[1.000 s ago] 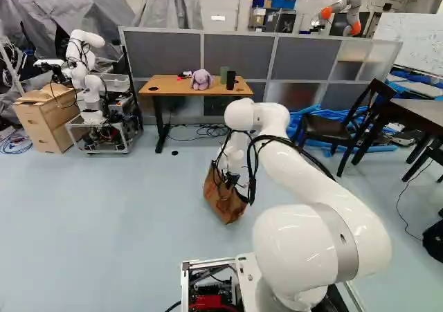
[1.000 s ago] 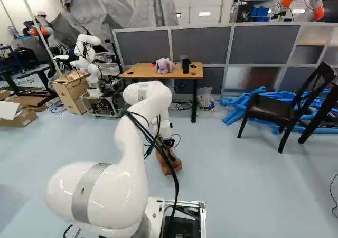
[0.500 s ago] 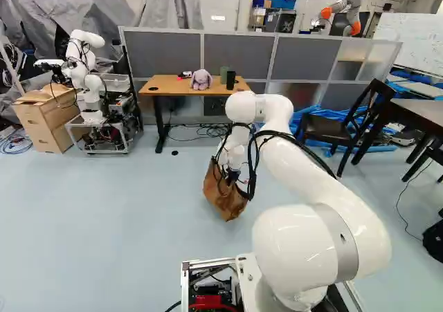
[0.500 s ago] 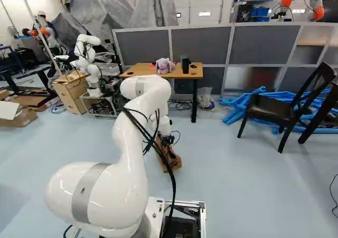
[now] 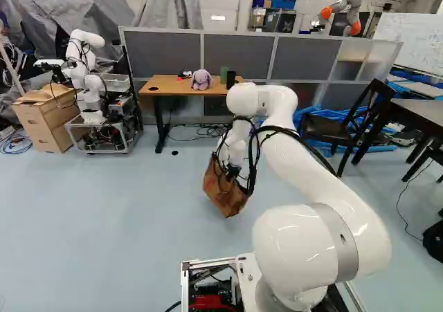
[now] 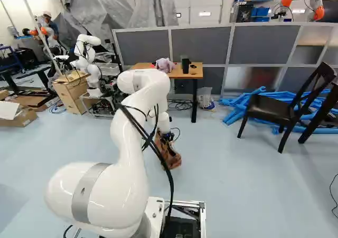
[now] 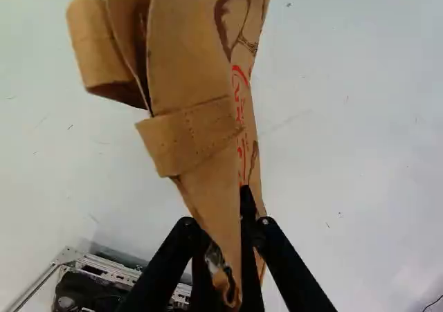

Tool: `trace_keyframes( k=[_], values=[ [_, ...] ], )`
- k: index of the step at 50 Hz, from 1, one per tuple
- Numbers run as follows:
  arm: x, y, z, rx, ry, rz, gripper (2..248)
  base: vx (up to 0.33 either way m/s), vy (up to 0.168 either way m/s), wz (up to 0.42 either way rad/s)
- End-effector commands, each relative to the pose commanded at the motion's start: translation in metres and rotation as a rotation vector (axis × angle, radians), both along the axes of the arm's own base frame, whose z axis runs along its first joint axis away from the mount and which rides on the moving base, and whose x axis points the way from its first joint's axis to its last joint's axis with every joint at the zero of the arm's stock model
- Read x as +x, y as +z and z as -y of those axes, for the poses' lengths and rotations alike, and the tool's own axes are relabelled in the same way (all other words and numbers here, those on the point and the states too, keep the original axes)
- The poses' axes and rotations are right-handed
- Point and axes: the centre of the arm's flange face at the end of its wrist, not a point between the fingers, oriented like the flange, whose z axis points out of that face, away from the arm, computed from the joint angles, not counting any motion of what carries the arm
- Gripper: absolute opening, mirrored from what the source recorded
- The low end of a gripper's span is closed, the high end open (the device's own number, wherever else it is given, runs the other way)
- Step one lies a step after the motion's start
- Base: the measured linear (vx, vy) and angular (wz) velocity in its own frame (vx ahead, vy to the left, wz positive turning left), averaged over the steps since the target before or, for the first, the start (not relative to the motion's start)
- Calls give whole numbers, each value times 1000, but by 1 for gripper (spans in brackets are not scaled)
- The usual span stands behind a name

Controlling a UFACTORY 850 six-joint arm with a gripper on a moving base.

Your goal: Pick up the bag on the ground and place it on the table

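Black fingers of the gripper (image 5: 234, 175) stand nearly together, pinching the brown bag (image 5: 225, 200) by its edge. The bag hangs tilted this side of the desk (image 5: 166, 85), below its top; a plush bunny (image 5: 201, 80) sits on the desk.

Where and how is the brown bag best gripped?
Likely by the upper edge of the bag, from above, one finger on each face: it hangs tilted with that thin, flat edge toward the gripper, which pinches it near one end. Nearer the middle might hang straighter.
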Motion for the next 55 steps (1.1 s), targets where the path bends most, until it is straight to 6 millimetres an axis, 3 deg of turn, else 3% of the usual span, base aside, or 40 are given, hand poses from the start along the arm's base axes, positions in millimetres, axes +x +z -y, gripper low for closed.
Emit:
trace_keyframes(
  k=[55],
  values=[
    [-9,83,0,-1,0,46,25,0,0,0]
  ],
)
